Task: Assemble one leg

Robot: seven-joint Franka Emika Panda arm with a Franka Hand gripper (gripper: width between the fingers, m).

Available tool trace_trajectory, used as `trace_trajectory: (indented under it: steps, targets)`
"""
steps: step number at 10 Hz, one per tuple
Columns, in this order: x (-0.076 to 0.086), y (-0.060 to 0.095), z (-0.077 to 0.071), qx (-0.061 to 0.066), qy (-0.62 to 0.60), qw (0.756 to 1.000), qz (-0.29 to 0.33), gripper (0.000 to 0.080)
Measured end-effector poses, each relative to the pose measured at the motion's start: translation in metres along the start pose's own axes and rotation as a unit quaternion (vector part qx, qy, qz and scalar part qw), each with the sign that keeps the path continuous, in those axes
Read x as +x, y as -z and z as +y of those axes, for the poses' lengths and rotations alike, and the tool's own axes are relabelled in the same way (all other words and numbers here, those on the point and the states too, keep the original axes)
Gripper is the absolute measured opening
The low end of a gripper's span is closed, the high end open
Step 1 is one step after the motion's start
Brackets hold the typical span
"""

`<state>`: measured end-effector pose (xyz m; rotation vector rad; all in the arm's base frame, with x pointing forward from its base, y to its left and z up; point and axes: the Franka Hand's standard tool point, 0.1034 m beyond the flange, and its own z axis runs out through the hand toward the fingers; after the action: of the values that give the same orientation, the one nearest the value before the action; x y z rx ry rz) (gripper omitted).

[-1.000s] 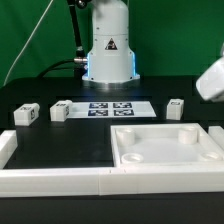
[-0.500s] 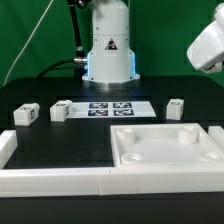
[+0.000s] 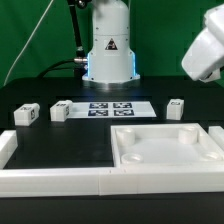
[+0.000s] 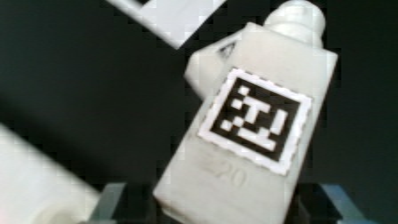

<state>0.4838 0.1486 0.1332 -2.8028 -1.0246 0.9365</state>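
I count three small white plastic block legs (image 3: 27,113) (image 3: 60,110) (image 3: 176,107) lying on the black table (image 3: 85,140) and one white square tray tabletop (image 3: 165,150). A fourth tagged leg (image 4: 249,110) sits clamped between the claw's (image 4: 222,203) fingers.

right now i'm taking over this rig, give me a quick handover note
Gripper: fingers appear shut on one leg, its tag facing the wrist camera. The arm is raised at the exterior view's right.
Three other legs lie loose on the table: left leg, middle leg, right leg. The marker board lies between the middle and right ones, and the tabletop sits in front.
Done: one leg picked up.
Left: bring it to the tabletop and fit it; none is mounted yet.
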Motion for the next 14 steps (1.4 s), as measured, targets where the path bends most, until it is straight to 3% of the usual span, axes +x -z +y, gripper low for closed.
trace_trajectory:
  steps: [1, 2, 6, 7, 10, 12, 13, 14]
  targets:
    - [-0.009, 0.015, 0.004, -0.009, -0.003, 1.0, 0.02, 0.033]
    - [-0.007, 0.03, 0.013, -0.029, -0.01, 0.997, 0.074, 0.033]
    - [-0.003, 0.031, 0.029, -0.058, -0.018, 0.97, 0.233, 0.033]
    - [0.003, 0.033, 0.042, -0.072, 0.003, 0.955, 0.288, 0.033]
    - [-0.006, 0.06, 0.07, -0.113, 0.012, 0.925, 0.362, 0.033]
    - [-0.011, 0.055, 0.089, -0.149, 0.015, 0.891, 0.429, 0.033]
    - [-0.014, 0.053, 0.094, -0.159, 0.015, 0.884, 0.439, 0.033]
    - [-0.013, 0.051, 0.094, -0.158, 0.015, 0.885, 0.437, 0.033]
